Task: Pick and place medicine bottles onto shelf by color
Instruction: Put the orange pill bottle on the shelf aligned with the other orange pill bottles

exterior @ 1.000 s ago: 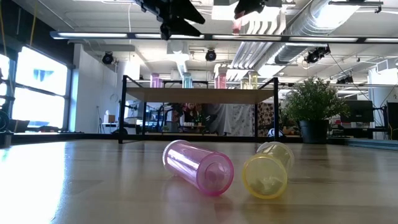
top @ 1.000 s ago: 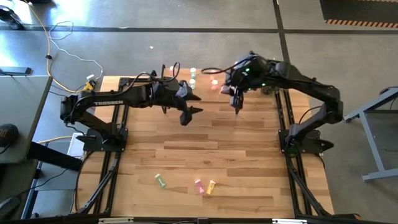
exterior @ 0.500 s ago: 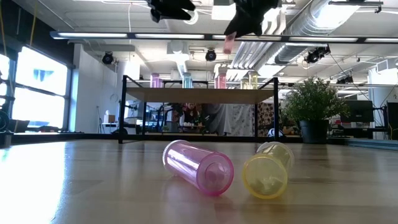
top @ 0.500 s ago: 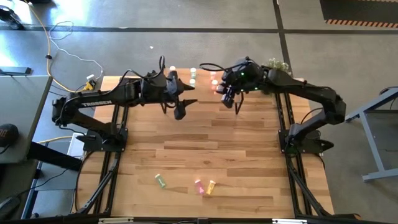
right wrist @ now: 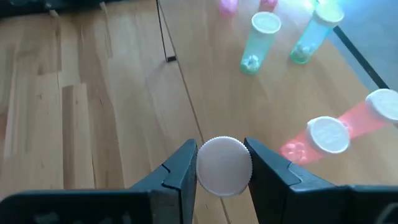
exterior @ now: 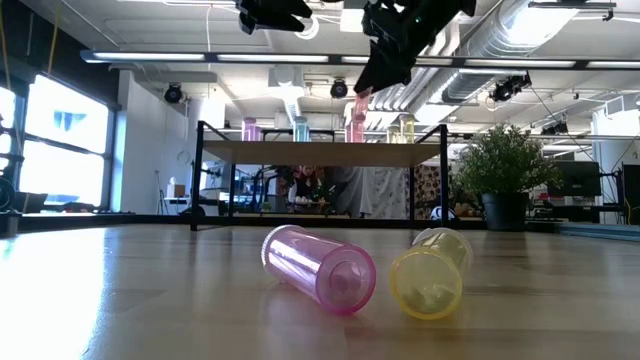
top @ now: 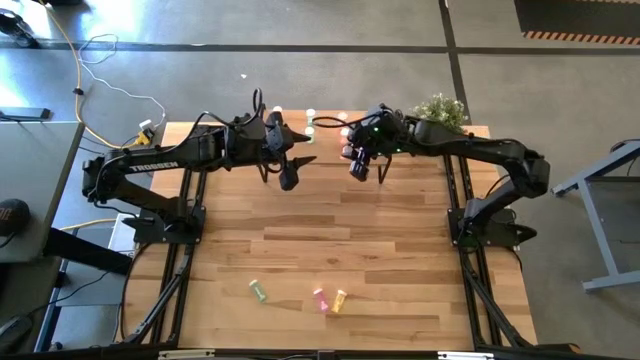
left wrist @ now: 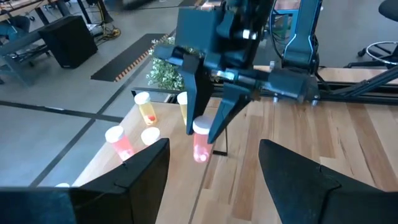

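Observation:
My right gripper [top: 358,168] is shut on a pinkish-red medicine bottle [left wrist: 200,148] with a white cap, high over the table's far side, just above and in front of the shelf [exterior: 320,152]. On the shelf stand pink [exterior: 250,128], green [exterior: 300,128], red [exterior: 355,130] and yellow [exterior: 405,127] bottles, each on its base. My left gripper [top: 290,175] hangs open beside it, toward the table's left, holding nothing. Green [top: 259,290], pink [top: 320,299] and yellow [top: 340,299] bottles lie on their sides near the table's front edge. My right gripper pinches the bottle's white cap end [right wrist: 224,166] between its two fingers [left wrist: 189,93]. The fingers slant down from the table's right. The bottle hangs upright below them, cap up, clear of the shelf and the table.
A potted plant [top: 440,108] stands at the table's far right corner. The middle of the wood tabletop [top: 330,230] is bare. The shelf's thin black legs [exterior: 197,175] stand at its ends.
My right gripper has come down with the bottle and gone toward the table's left and the shelf; the bottle stays upright. My left gripper rose and drew back a little toward the table's far left, then kept still.

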### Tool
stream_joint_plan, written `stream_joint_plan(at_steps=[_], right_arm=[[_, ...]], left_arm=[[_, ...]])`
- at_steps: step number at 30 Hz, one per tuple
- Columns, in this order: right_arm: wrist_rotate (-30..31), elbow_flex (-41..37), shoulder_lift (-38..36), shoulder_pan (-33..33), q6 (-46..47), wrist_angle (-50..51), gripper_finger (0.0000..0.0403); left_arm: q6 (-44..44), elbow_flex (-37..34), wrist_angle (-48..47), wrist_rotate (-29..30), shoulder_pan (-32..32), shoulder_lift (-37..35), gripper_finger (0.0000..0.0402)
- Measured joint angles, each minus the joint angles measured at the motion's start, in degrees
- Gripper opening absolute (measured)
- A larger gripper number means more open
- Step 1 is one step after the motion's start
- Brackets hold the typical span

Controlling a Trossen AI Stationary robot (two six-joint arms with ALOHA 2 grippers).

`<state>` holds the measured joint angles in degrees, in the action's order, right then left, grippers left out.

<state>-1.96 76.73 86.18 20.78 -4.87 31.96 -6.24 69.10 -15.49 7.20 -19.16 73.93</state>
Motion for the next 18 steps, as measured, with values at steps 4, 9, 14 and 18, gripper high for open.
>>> stream_joint_plan(at_steps=[4,9,14,18], right_arm=[[0.0,0.0,1.2,0.2,-0.5,0.2,0.0103],[0.5,0.0,1.3,0.5,-2.5,0.1,0.0103],[0.5,0.6,1.4,1.0,-3.5,0.6,0.0103],[0.5,4.3,1.3,1.0,-4.2,1.9,0.0103]], left_arm=[[0.0,0.0,-0.2,0.0,0.0,0.0,0.0239],[0.0,0.0,-0.6,0.1,0.0,0.0,0.0239],[0.0,0.0,-0.6,0.1,0.0,0.0,0.0239],[0.0,0.0,-0.6,0.1,0.0,0.0,0.0239]])
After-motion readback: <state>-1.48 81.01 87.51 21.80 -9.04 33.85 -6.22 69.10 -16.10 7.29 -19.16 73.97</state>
